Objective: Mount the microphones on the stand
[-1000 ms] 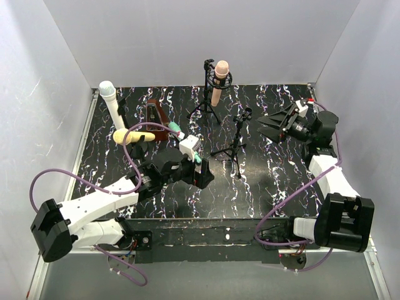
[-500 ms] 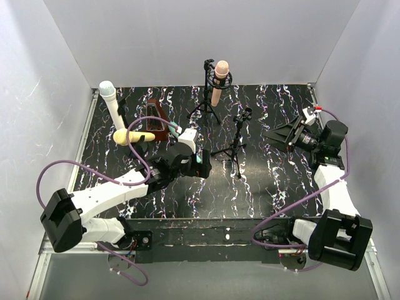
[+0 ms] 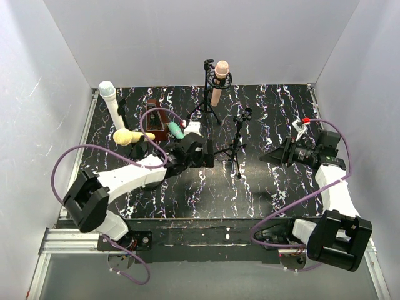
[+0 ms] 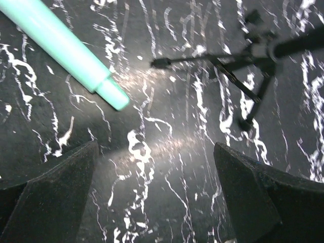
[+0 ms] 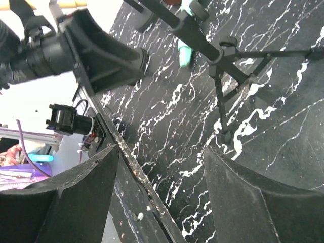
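I see the slim peach-pink stick microphone sitting in the black tripod stand. My left gripper and right gripper are both spread apart.

Tripod stand blocks the middle; tabletop rightward lies open.

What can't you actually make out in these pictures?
Teal microphone: head cut off by the left wrist view's top edge; overhead, the left arm hides part.
Empty stand: clip too small overhead, cut off by both wrist views' edges.
Yellow microphone: what holds it is too small to tell overhead.
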`<state>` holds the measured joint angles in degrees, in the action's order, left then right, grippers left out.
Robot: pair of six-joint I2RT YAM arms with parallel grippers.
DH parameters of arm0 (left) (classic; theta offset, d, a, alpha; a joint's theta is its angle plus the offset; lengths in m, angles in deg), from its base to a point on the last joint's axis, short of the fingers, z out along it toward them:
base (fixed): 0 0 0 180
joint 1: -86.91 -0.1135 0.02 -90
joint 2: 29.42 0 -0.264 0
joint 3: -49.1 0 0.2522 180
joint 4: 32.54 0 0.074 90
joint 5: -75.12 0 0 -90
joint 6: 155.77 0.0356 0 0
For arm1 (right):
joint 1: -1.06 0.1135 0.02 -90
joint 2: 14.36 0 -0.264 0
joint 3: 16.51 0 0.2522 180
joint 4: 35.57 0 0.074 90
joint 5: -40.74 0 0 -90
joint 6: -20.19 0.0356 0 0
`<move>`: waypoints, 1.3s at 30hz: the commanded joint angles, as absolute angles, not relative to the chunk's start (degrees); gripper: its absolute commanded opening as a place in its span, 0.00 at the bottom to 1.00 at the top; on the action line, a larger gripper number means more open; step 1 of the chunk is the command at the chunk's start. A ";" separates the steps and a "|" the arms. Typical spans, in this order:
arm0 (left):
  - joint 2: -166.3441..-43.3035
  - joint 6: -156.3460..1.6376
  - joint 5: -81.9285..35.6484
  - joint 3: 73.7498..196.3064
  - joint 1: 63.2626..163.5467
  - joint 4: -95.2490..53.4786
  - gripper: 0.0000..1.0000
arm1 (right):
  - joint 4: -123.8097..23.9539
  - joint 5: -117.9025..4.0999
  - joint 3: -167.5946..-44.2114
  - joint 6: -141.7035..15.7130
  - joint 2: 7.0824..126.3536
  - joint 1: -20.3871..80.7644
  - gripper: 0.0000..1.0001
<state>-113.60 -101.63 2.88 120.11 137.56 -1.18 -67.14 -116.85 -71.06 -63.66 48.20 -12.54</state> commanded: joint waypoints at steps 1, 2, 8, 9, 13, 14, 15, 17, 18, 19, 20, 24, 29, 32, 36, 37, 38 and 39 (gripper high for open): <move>-118.09 -104.53 2.17 124.29 133.23 1.17 0.98 | -74.03 -118.78 -73.07 -76.57 48.92 -14.23 0.75; -119.32 -105.14 2.78 125.25 132.79 2.04 0.98 | -74.29 -119.13 -73.16 -77.19 48.92 -14.58 0.75; -128.90 -109.98 9.99 133.34 130.94 9.42 0.97 | -74.91 -120.89 -72.63 -78.51 48.57 -16.78 0.74; -130.39 -110.16 10.34 133.87 130.42 9.43 0.95 | -75.00 -121.15 -72.63 -78.51 48.57 -17.13 0.74; -134.00 -110.86 12.10 136.15 128.22 9.87 0.89 | -75.26 -122.47 -72.55 -78.51 48.39 -18.45 0.74; -134.96 -111.04 12.80 137.12 127.78 10.65 0.88 | -75.35 -122.73 -72.46 -78.51 48.30 -18.89 0.74; -135.84 -111.13 13.24 138.17 127.34 11.18 0.87 | -75.44 -122.91 -72.54 -78.60 48.22 -19.15 0.74; -137.78 -111.21 13.86 139.84 126.72 12.24 0.83 | -75.52 -123.26 -72.63 -78.51 48.22 -19.68 0.74; -138.83 -111.48 13.86 140.72 126.37 13.03 0.79 | -75.52 -123.44 -72.63 -78.51 48.22 -19.85 0.74; -140.15 -111.65 13.60 141.86 126.11 13.90 0.78 | -75.52 -123.53 -72.63 -78.51 48.22 -20.12 0.74; -141.20 -111.39 13.08 142.83 126.02 14.44 0.74 | -75.61 -123.61 -72.63 -78.51 48.22 -20.29 0.74; -143.93 -111.39 12.19 144.59 125.40 14.97 0.52 | -75.70 -123.70 -72.63 -78.60 48.13 -20.73 0.74; -145.61 -111.57 10.09 144.77 124.61 14.97 0.43 | -75.70 -124.23 -72.46 -78.60 47.95 -21.52 0.74; -145.44 -110.87 7.63 143.64 124.52 14.01 0.31 | -75.79 -124.58 -72.54 -78.51 48.04 -22.05 0.73; -142.02 -109.63 2.27 139.25 124.61 10.85 0.07 | -76.14 -124.85 -72.63 -78.69 47.78 -22.58 0.73; -140.96 -109.63 1.04 137.50 124.70 9.97 0.05 | -76.31 -124.85 -72.72 -78.86 47.69 -22.75 0.73; -139.38 -109.28 0.25 135.56 124.96 9.09 0.03 | -76.58 -124.85 -72.72 -79.12 47.43 -22.84 0.73; -137.63 -108.67 -0.20 133.89 125.57 8.12 0.01 | -77.01 -124.76 -72.72 -79.47 47.25 -22.93 0.73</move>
